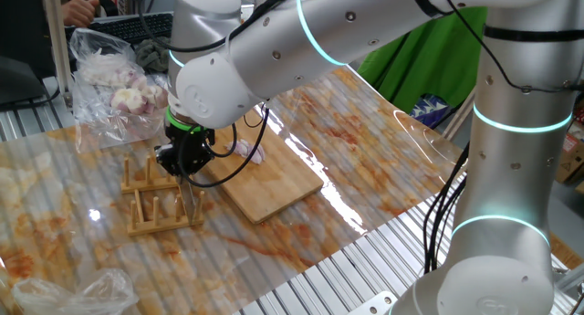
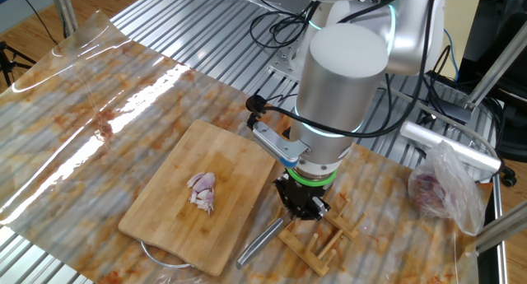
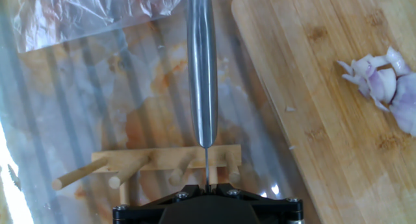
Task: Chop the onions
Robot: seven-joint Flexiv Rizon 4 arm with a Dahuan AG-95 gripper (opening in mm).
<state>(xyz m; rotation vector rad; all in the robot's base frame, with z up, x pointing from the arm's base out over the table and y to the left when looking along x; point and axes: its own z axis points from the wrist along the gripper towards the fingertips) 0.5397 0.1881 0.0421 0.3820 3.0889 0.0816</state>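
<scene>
The onions are a small pale purple-white cluster lying near the middle of the wooden cutting board. They also show in the hand view, onions at the right on the board. A knife with a steel handle rests across the wooden peg rack. Its thin blade runs back between the jaws. My gripper is shut on the blade, right over the rack beside the board's edge. In the other fixed view the knife handle sticks out below the gripper.
A plastic bag of whole onions lies behind the rack, and a crumpled bag lies at the front left. A stained clear sheet covers the ribbed metal table. A person's hand shows at the far back.
</scene>
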